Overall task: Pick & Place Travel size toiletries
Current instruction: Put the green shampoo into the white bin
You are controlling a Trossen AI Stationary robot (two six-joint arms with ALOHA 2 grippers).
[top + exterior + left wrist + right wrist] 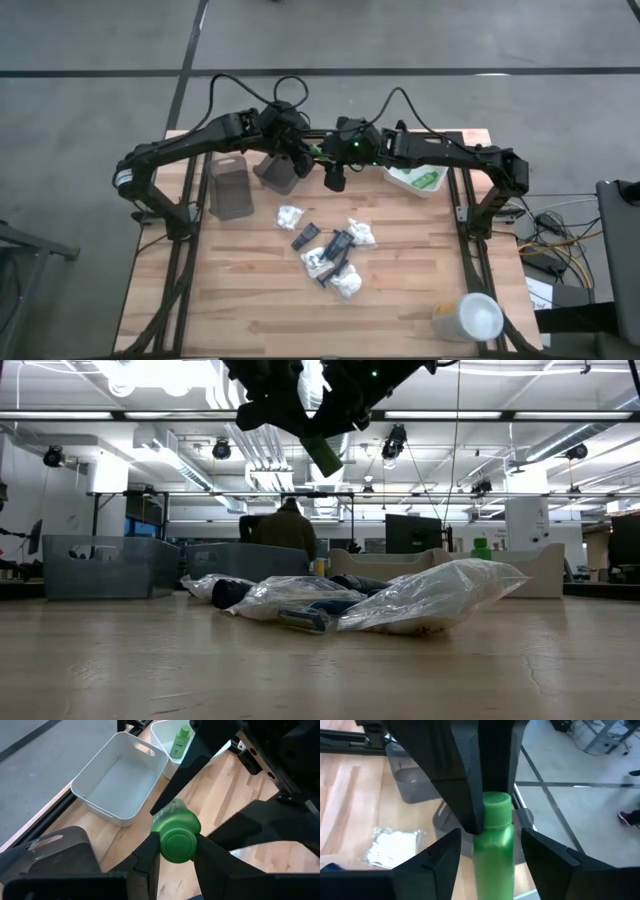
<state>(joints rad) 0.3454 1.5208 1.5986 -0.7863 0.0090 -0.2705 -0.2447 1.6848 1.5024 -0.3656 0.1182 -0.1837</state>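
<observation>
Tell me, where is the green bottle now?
The green bottle hangs mid-air between both grippers near the table's far edge: the left gripper clamps its cap, the right gripper flanks its body.

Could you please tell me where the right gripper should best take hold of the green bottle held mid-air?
Probably the smooth round body of the green bottle, coming in from its base end. The left gripper is clamped on the cap end, leaving only the body free, and the open right gripper straddles it.
</observation>
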